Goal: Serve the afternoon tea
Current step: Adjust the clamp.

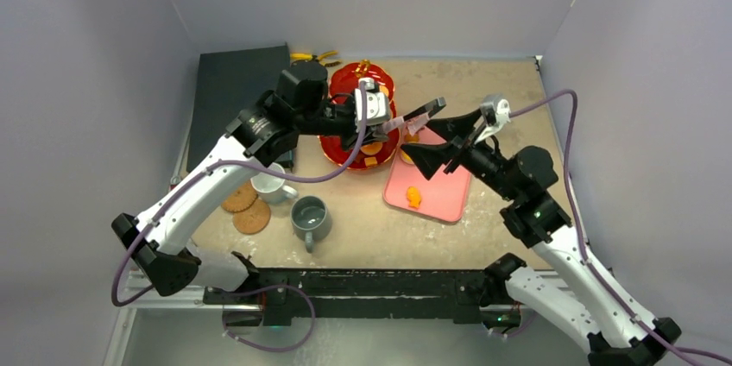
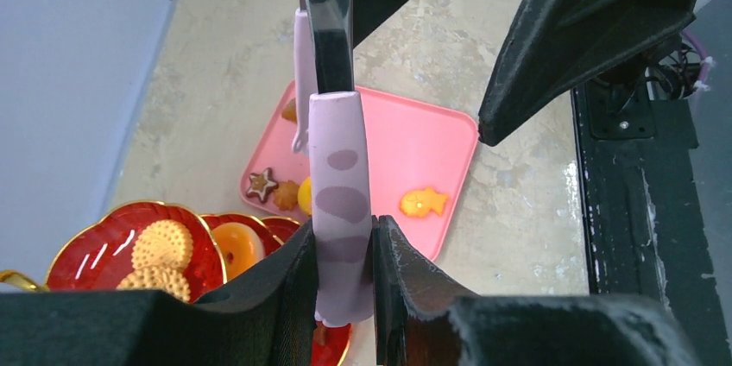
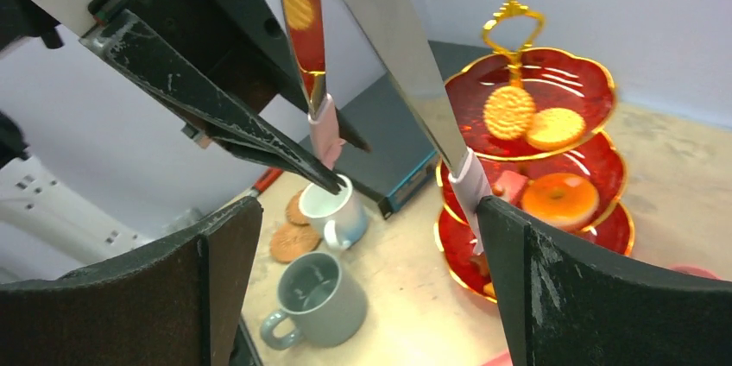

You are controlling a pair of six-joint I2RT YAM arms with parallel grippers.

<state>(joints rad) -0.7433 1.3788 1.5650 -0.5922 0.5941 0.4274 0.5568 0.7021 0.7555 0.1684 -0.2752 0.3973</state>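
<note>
**Stand part-filled, tongs in the left gripper, mugs not yet on coasters**

Left of the red stand point(image 3: 587, 81), two cork coasters point(image 1: 251, 217) lie bare. The white mug point(image 1: 274, 186) sits just beside them and the grey mug point(image 1: 309, 216) a little apart, nearer the arms. So the drinks side looks undone.

Over the stand's right side, the left gripper point(image 2: 343, 241) is clamped narrowly on one pink tip of the tongs point(image 2: 341, 167). The stand itself carries two round biscuits point(image 3: 509, 111) on its top tier and an orange pastry point(image 3: 559, 198) below.

Right of the stand and nearer the arms, the pink tray point(image 2: 414, 141) holds a fish-shaped biscuit point(image 2: 423, 202), a star point(image 2: 260, 183) and a few more. By my reading, these have yet to go onto the stand.

Further right, the right gripper point(image 3: 369, 211) stands wide, its jaws either side of the tongs' blades and holding nothing.
</note>
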